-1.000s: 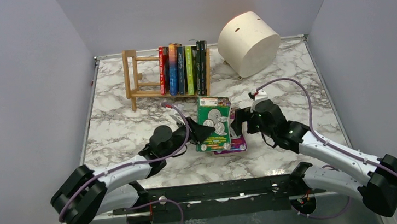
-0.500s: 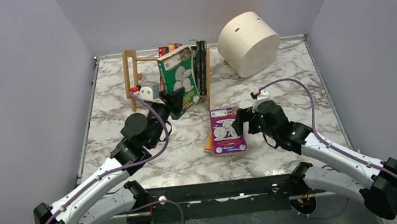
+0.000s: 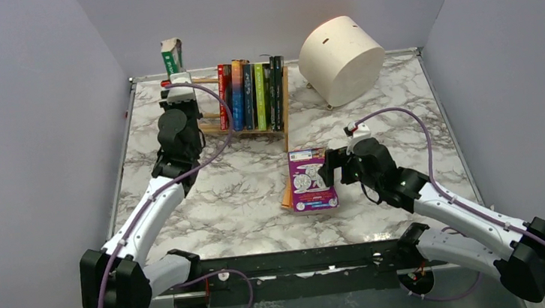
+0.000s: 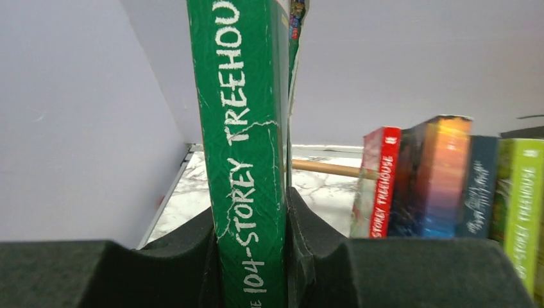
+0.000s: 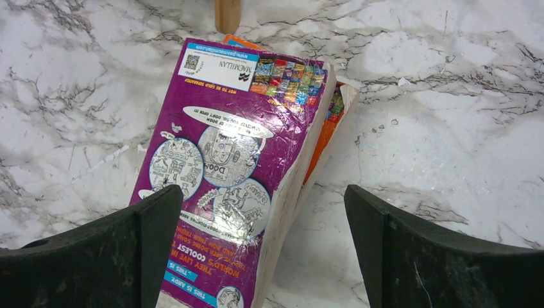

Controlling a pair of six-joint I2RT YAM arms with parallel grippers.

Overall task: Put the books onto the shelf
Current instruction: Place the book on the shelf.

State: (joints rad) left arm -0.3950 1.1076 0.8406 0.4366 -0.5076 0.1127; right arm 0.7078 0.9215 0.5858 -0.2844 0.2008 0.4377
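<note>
At the far left corner of the tabletop (image 3: pixel 206 198), the left arm reaches out from its base with its elbow sharply bent. The left gripper (image 3: pixel 174 73) is high over the left end of the shelf (image 3: pixel 286 107), pinching a green book (image 4: pixel 247 160) upright by its spine. Other books (image 3: pixel 252 95) stand in the shelf's right half. Near the tabletop's middle, the right arm lies low and bent. The right gripper (image 3: pixel 330 167) is spread wide near a purple book (image 3: pixel 312 180) lying flat on an orange book (image 3: pixel 287 195).

I see the shelf (image 3: pixel 286 107) by the table's (image 3: pixel 243 194) far edge, a row of books (image 3: pixel 252 95) standing in its right half. A drum (image 3: pixel 341 58) sits far right; two stacked books (image 3: pixel 311 180) lie mid-table.
</note>
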